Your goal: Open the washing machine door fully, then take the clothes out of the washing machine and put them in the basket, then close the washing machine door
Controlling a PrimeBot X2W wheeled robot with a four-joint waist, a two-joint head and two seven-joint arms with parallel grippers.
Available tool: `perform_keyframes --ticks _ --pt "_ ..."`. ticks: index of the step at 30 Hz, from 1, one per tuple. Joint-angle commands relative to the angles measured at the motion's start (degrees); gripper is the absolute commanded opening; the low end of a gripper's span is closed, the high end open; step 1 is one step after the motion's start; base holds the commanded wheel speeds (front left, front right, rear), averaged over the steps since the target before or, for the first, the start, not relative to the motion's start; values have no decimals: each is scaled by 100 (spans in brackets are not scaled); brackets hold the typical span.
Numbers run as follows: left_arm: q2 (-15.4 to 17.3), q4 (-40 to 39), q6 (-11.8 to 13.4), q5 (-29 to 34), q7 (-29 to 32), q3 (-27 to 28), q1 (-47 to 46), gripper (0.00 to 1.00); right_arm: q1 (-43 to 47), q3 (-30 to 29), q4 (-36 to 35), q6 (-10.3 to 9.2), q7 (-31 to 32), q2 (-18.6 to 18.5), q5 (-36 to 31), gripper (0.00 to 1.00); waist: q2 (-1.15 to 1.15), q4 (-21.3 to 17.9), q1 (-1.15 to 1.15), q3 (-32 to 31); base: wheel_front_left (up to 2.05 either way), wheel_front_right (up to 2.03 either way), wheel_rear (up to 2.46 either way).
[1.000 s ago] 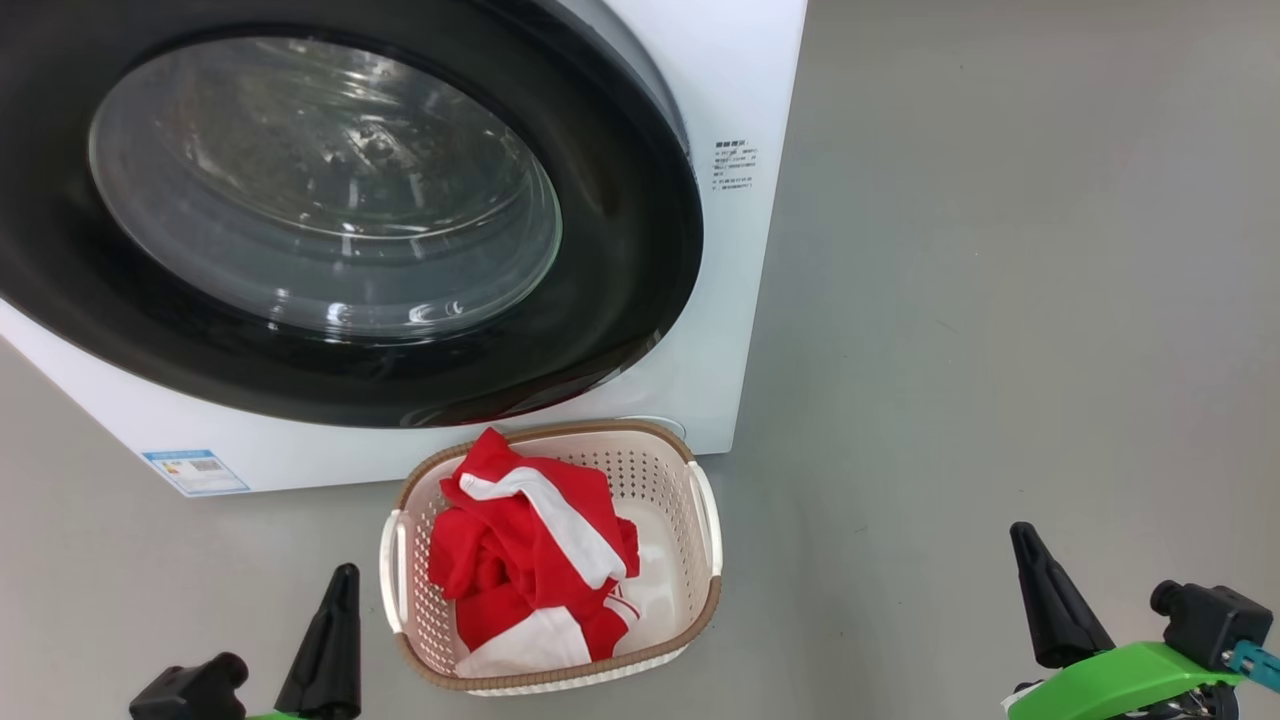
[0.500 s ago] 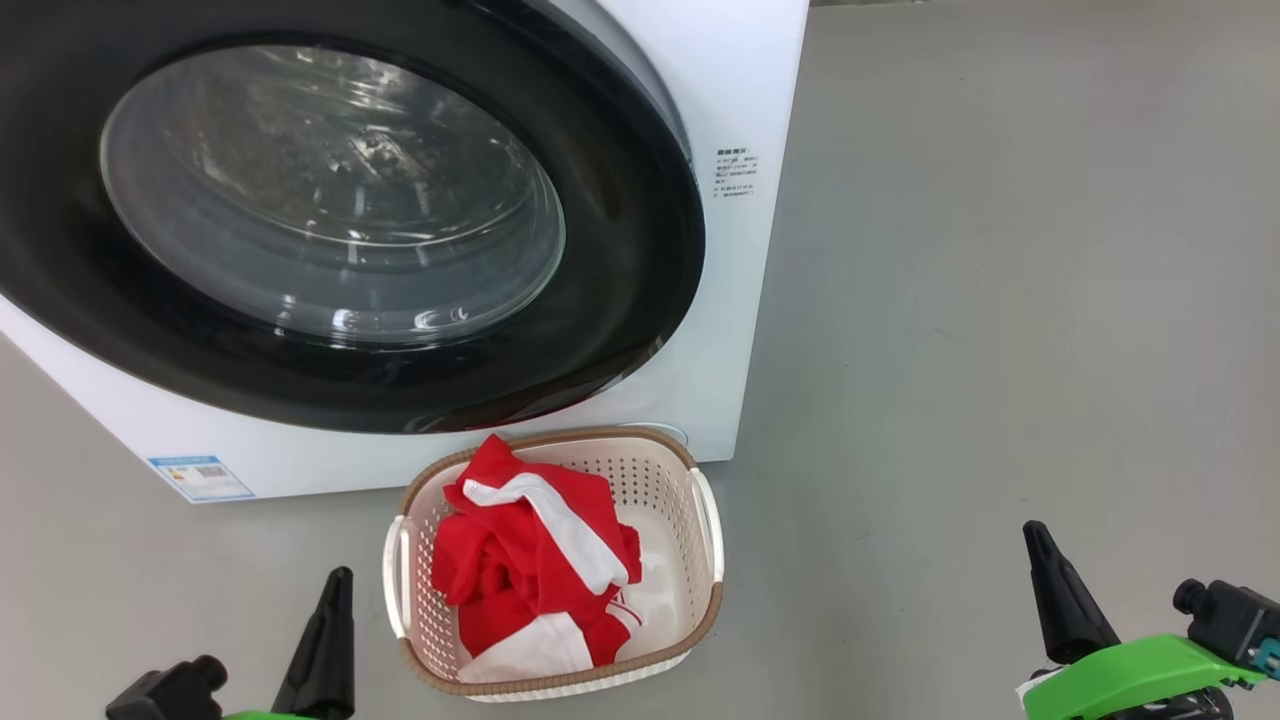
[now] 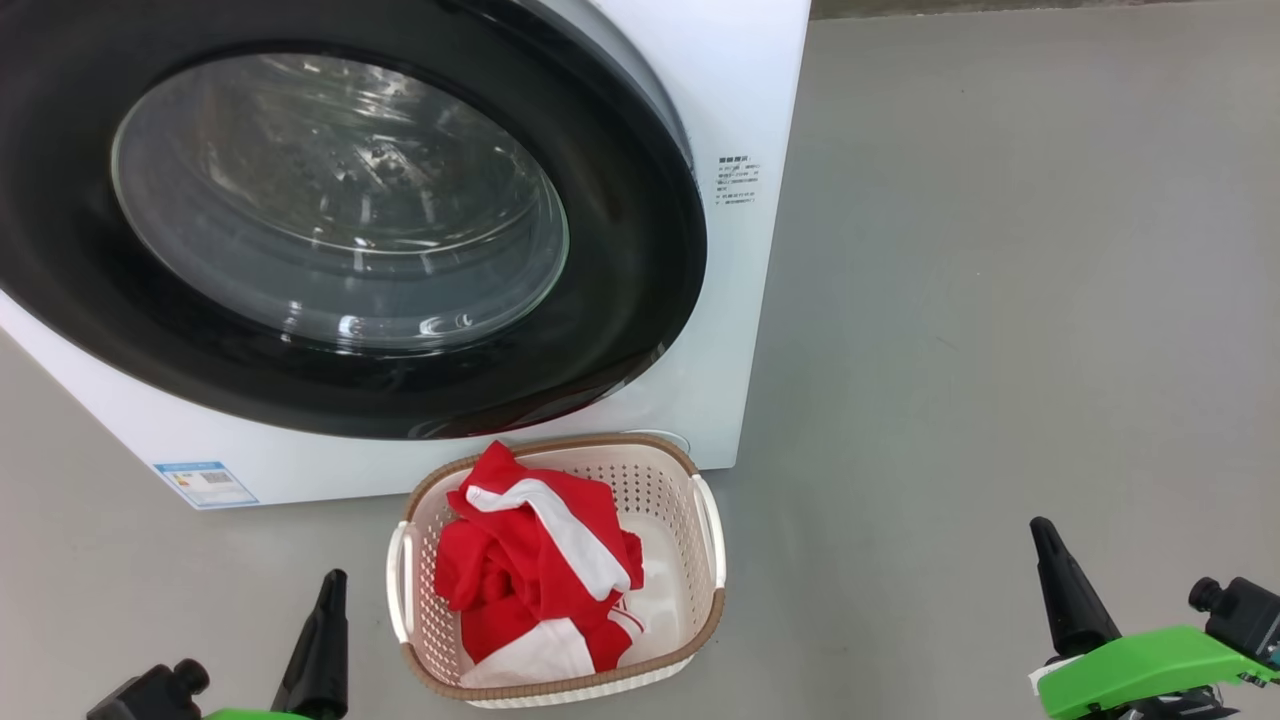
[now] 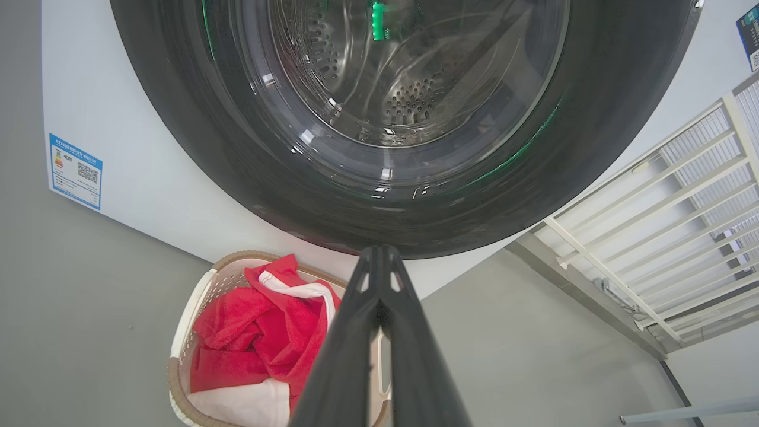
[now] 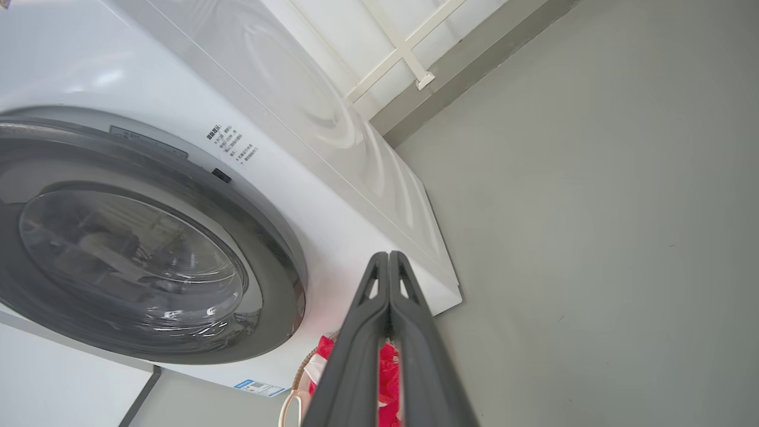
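The washing machine door (image 3: pixel 625 300), with its black rim and bulging glass, lies flush against the white washing machine (image 3: pixel 745 90). Through the glass the steel drum (image 4: pixel 409 101) looks bare. On the floor just in front stands the cream basket (image 3: pixel 708 610), and the red and white clothes (image 3: pixel 530 570) lie heaped inside it. My left gripper (image 3: pixel 330 582) is shut and holds nothing, low and just left of the basket. My right gripper (image 3: pixel 1040 528) is shut too, far to the right over bare floor. In the wrist views the left gripper (image 4: pixel 379 252) and the right gripper (image 5: pixel 388 256) each show both fingers pressed together.
Grey floor (image 3: pixel 1000 300) spreads wide to the machine's right. A small blue label (image 3: pixel 205 484) sits low on the machine's front. A white barred rack (image 4: pixel 664 196) stands against the wall beside the machine in the left wrist view.
The whole head view has slid slightly down, so the camera moved. Door, basket and clothes are as before, and both grippers stay shut low in the view.
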Motion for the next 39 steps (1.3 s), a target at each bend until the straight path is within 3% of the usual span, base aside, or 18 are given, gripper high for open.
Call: perform_keyframes --ticks 1,39 --pt "86 -148 -16 -202 32 106 -146 0 -215 -40 -164 1 36 -52 187 0 0 3 -1 -12 0 0 0" --pt "132 -181 -28 -2557 639 262 -268 0 -406 -287 -274 2 668 47 2119 0 0 51 -1 -220 0 0 0"
